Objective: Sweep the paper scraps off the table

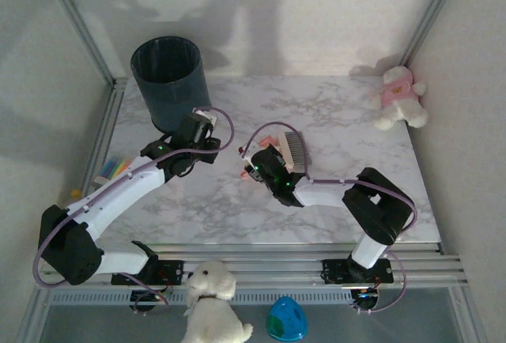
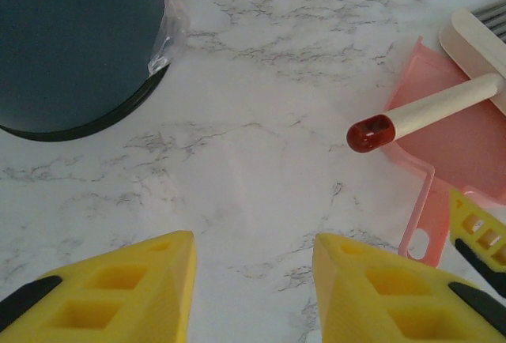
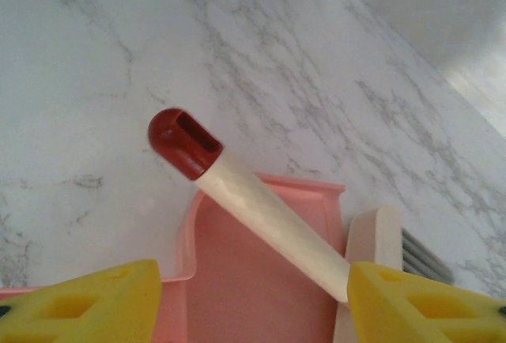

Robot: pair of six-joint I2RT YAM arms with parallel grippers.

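Observation:
No paper scraps show on the marble table [image 1: 348, 133]. A pink dustpan [image 3: 253, 280] lies on it, with a brush [image 3: 273, 216] resting across it; the cream handle ends in a red tip [image 3: 183, 141], and the brush head [image 1: 294, 145] lies to the right. My right gripper [image 3: 253, 276] hovers open just above the pan; its right finger [image 3: 419, 303] is at the base of the handle and its left finger stands well clear of it. Beside the bin, my left gripper [image 2: 253, 240] is open over bare marble with nothing between its fingers. From there the dustpan [image 2: 466, 145] lies to the right.
A tall dark bin [image 1: 170, 78] stands at the back left, close to my left gripper [image 1: 207, 118]. A pink-and-white plush [image 1: 399, 96] sits at the back right corner. A sticky-note pack [image 1: 111, 169] lies at the left edge. A white plush dog [image 1: 209, 303] sits below the front rail.

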